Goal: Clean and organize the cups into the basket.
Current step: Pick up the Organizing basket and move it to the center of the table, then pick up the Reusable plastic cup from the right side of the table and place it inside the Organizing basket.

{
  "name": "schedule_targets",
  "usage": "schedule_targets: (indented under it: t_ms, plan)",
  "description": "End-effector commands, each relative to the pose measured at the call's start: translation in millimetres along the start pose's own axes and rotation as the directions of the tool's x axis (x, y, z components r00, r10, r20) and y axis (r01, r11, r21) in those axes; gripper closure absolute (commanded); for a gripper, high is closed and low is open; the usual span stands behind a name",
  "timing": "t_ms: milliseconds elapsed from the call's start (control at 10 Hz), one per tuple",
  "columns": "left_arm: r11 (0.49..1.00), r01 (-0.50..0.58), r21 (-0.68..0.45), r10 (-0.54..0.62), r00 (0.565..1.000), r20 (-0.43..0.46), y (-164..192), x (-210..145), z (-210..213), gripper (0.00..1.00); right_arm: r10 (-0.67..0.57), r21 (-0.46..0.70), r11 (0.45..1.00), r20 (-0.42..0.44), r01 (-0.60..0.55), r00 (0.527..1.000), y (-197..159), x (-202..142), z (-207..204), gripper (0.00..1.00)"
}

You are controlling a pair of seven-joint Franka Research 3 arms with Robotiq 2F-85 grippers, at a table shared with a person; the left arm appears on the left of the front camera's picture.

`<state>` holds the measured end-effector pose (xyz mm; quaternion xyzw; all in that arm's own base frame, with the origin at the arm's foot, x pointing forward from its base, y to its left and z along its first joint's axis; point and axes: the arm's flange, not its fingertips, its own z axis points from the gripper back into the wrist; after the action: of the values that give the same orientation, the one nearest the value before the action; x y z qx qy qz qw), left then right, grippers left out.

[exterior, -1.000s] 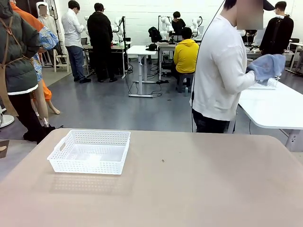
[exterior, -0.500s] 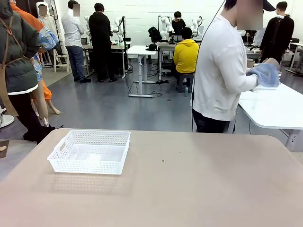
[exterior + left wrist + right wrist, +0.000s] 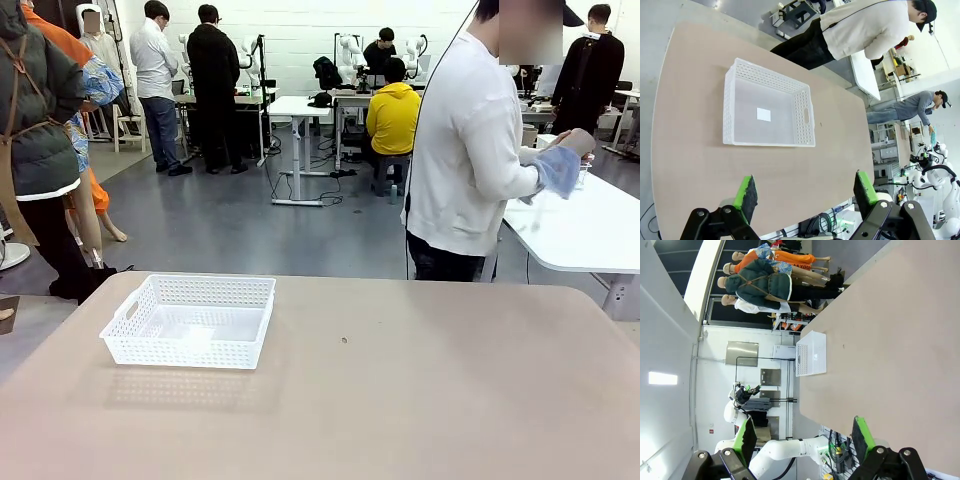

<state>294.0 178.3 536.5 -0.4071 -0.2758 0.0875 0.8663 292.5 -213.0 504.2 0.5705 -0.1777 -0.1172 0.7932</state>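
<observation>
Since a second ago the person's (image 3: 470,150) hand with the blue cloth (image 3: 558,172) has dropped a little over the white side table (image 3: 580,225) at the far right, and a tan object (image 3: 578,140), too small to make out clearly, now shows above the cloth; nothing on the near table has shifted. On that beige table (image 3: 420,400), the white perforated basket (image 3: 185,352) sits at the far left part, near the far edge, flat on its base with a handle cutout facing the left end. From the left wrist, the left gripper (image 3: 805,190) hangs above the table with its green-padded fingers (image 3: 746,192) spread wide and nothing between them; the basket (image 3: 802,115) lies beyond the fingertips, well apart from them, nearer the picture's left finger than the other, with a small white label on its floor. From the right wrist, the right gripper (image 3: 805,436) likewise has its fingers (image 3: 862,435) fully apart and holding nothing; the basket (image 3: 799,360) is far off along the table, well clear of both pads.
</observation>
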Motion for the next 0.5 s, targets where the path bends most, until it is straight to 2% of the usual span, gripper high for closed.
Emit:
schedule_targets:
  t_ms: [0,400]
  plan:
    - [1.000,0.005,0.006,-0.005,1.000,-0.001,0.7,0.2,1.9,0.00,0.004,0.010,1.000,-0.001,-0.004,1.000,0.5,1.1,-0.1,0.00]
    - [1.000,0.005,0.006,-0.005,1.000,-0.001,0.7,0.2,1.9,0.00,0.004,0.010,1.000,-0.001,-0.004,1.000,0.5,1.1,-0.1,0.00]
